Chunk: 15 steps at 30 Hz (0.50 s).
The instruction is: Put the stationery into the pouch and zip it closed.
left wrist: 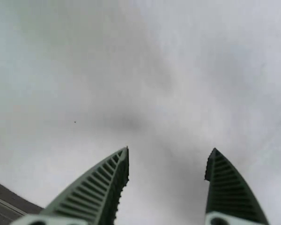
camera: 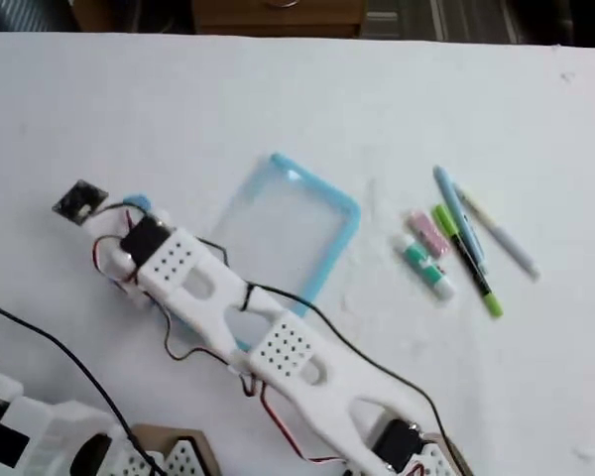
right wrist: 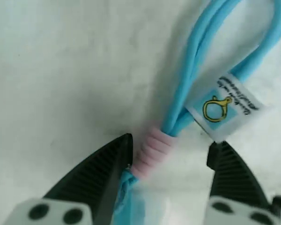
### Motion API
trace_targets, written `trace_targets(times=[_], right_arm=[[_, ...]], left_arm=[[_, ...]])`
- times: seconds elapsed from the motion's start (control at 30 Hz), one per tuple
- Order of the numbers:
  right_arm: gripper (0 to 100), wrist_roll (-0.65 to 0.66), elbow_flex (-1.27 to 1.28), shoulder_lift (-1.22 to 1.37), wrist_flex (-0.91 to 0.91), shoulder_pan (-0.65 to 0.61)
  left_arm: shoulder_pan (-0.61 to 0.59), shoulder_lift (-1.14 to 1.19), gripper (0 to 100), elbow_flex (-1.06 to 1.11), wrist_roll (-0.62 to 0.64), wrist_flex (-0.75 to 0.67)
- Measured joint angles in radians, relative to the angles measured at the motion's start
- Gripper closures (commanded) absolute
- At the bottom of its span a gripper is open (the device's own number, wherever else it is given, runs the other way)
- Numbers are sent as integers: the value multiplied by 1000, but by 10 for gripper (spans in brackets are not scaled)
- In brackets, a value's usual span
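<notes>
From high up, the pouch point(camera: 283, 233) is seen lying flat in the middle of the white table point(camera: 278, 89). It is see-through with a blue edge. Five bits of stationery are laid at 3 o'clock of it, near it but not touching it: a blue pen point(camera: 459, 218), a green marker point(camera: 466, 260), a pale pen point(camera: 501, 238), a pink stick point(camera: 427, 233) and a teal and white stick point(camera: 423, 266).

The right arm point(camera: 278, 337) is stretched from 5 o'clock, over the near corner of the pouch, to its 9 o'clock end. That end is partly covered by the arm in the high view. In the right wrist view it is shown up close. The pink zip pull point(right wrist: 152, 152) is seen between the two fingers of the right gripper point(right wrist: 172, 140), which are held apart. One finger is just beside the pull. A blue loop point(right wrist: 196, 51) is joined to the pull, and a small label point(right wrist: 225, 101) is sewn on the loop.

The left arm point(camera: 40, 436) is seen at 7 o'clock, well apart from the pouch. In its wrist view the left gripper point(left wrist: 170, 149) is held wide apart, with bare table between its fingers.

Wide bare table is seen at 12 o'clock of the pouch, up to the far edge. The room at 6 o'clock is taken up by the right arm.
</notes>
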Motion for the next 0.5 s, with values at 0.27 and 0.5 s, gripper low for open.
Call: trace_targets(times=[0.27,0.5], right_arm=[[967,-2,-14,37,-17,11],[982,0,-86,44,-6,6]], left_arm=[[0,0,728,0,0,0],[0,0,728,0,0,0]])
